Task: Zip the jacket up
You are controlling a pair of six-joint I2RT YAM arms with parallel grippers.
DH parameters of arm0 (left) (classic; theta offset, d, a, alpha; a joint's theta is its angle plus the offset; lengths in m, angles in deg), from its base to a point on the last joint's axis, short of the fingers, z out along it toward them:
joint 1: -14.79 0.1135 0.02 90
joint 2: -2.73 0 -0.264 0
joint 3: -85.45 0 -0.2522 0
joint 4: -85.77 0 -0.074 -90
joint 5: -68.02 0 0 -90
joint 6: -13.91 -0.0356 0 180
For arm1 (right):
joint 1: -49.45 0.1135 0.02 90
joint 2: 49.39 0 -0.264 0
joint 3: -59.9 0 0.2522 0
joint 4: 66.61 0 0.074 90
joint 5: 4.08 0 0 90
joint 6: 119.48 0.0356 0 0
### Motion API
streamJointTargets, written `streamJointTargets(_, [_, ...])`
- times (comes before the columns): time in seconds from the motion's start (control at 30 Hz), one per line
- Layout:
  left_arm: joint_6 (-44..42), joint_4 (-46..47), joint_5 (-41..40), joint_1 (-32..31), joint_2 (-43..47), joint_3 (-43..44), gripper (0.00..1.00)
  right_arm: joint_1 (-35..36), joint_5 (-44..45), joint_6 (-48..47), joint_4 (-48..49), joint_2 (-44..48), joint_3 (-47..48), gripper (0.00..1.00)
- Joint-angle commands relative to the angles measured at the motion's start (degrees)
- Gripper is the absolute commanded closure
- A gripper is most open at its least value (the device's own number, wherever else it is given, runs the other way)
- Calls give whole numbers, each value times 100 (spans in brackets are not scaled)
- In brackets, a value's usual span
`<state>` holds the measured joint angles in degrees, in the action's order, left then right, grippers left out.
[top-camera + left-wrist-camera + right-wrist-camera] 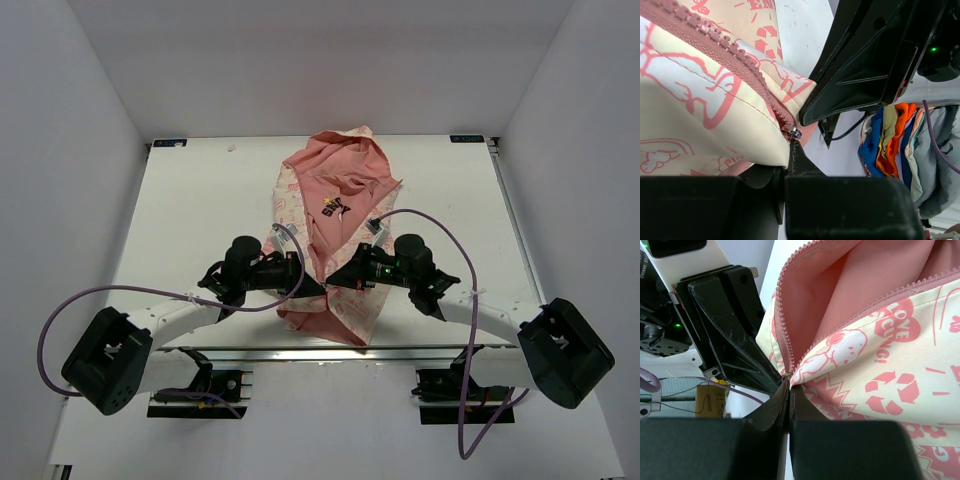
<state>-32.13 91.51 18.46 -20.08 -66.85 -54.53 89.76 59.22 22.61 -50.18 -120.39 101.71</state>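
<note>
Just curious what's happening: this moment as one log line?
left tool: shut on zipper bottom end | right tool: shut on jacket there | zipper: open

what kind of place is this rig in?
Probably a lab data-collection booth: plain white walls box in a white table, and a heap of other clothes lies nearby, seen from the left wrist.

the jacket (900,380) carries pink print reading "love" above a recycling sign (892,385).

Lab: white-walled booth (70,110) around a white table (200,215)
</note>
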Motion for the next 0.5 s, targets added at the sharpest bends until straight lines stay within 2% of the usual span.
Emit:
streamJointTargets(0.0, [-195,-587,676,-143,6,90,100,3,516,117,971,51,420,100])
streamJointTargets(0.2, [-81,-596,632,-160,129,-16,100,3,447,108,857,51,350,100])
streamJointTargets(0.27, [-142,-729,483,-160,216,72,96,3,245,108,856,60,254,100])
streamJointTargets(0.37, [-108,-554,560,-169,313,107,96,3,445,187,865,192,-1,100])
streamJointTargets(0.47, [-204,-808,447,-160,375,134,100,3,744,169,778,367,-28,100])
